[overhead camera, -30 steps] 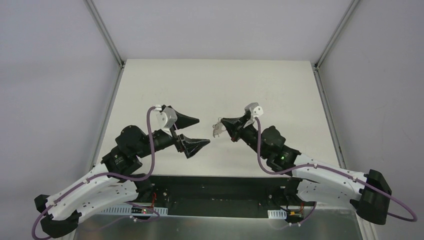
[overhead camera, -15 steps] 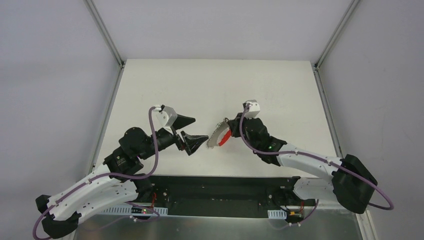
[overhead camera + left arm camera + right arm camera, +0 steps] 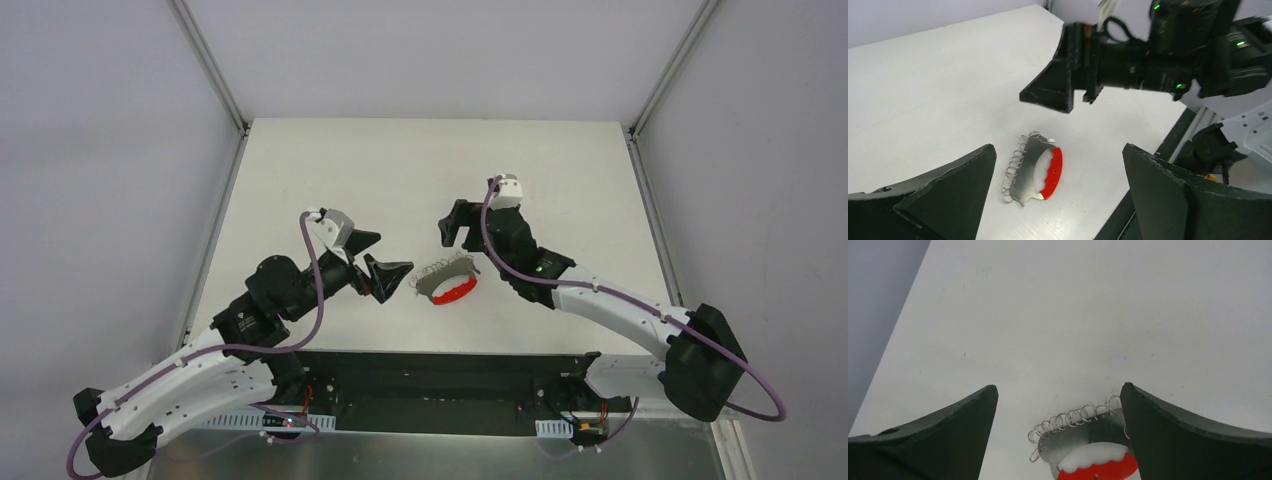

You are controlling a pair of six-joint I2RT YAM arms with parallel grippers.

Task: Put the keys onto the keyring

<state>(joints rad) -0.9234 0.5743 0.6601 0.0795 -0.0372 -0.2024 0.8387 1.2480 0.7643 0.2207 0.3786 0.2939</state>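
The keyring point(image 3: 447, 285) lies flat on the white table, a curved silver plate with a red crescent edge and a row of small wire loops. It shows in the left wrist view point(image 3: 1035, 170) and the right wrist view point(image 3: 1088, 440). My right gripper point(image 3: 455, 243) hovers just behind it, open and empty, with the ring's loops well below the fingers point(image 3: 1059, 387). Left of the ring, my left gripper point(image 3: 396, 252) stands wide open and empty, its fingers framing the keyring point(image 3: 1058, 150). The keys are out of view.
The white table point(image 3: 420, 170) runs back to grey walls. A black rail point(image 3: 440, 375) lines the near edge by the arm bases. In the left wrist view the right arm's finger point(image 3: 1055, 90) hangs above the ring.
My right gripper, shut on the keyring a second ago, has lowered it to the table and opened; the ring now lies loose. The left gripper has dropped slightly and stayed open.
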